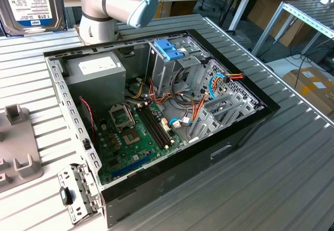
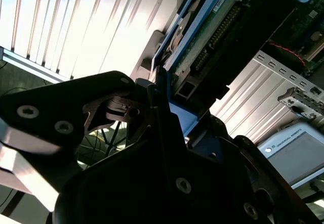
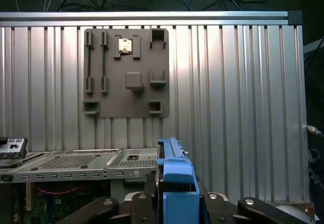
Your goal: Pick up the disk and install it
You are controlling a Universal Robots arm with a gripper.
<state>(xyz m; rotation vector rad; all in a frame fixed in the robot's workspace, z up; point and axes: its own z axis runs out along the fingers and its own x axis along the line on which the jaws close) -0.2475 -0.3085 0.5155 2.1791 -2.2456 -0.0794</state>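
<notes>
Disk in grasp, held over the counter.
In the first wrist view I see the end effector (image 3: 177, 199) clenched on the disk (image 3: 174, 159), its blue carrier edge-on between the fingers, above the ribbed counter (image 3: 243, 107), near the open computer case (image 1: 156, 121) and the grey fixture plate (image 3: 126, 72).

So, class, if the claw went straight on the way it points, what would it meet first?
Probably the ribbed metal table, near the grey fixture plate; the claw holds the disk, and depth is unclear.
</notes>
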